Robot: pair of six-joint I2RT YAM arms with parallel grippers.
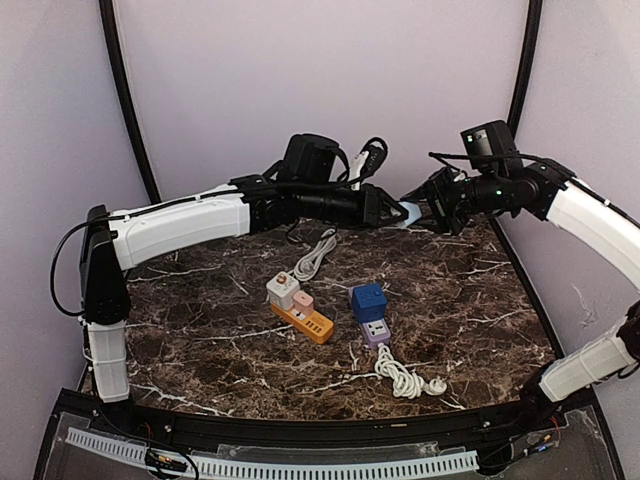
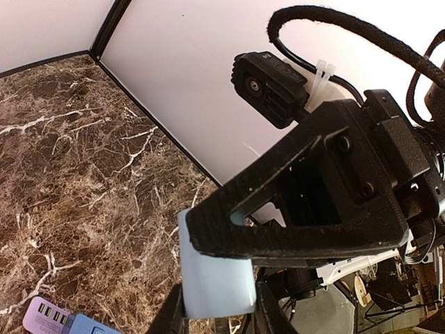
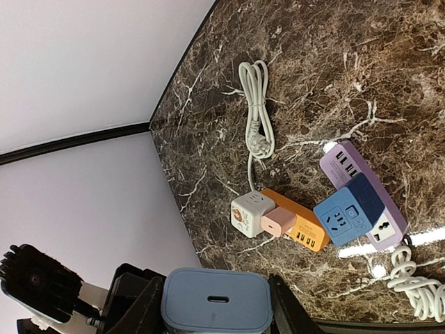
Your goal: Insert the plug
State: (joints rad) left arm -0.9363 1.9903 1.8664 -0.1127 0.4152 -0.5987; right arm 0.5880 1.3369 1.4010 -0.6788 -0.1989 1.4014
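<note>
The plug (image 1: 405,213), a pale blue charger block, hangs in mid-air above the far side of the table between both grippers. My left gripper (image 1: 393,212) reaches in from the left and is shut on it. In the left wrist view the plug (image 2: 215,278) sits between my fingers, with a finger (image 2: 292,236) of the right gripper lying across its top. My right gripper (image 3: 217,309) is shut on the plug (image 3: 217,298), whose USB-C face points at the camera. The sockets lie on the table below: an orange strip (image 1: 305,320) and a purple strip (image 1: 376,332).
On the orange strip (image 3: 302,228) stand a white cube adapter (image 3: 252,213) and a pink charger (image 3: 279,221). A blue cube socket (image 3: 345,211) sits on the purple strip (image 3: 348,163). White cables (image 1: 315,255) (image 1: 405,378) lie coiled behind and in front. Walls close in at the back.
</note>
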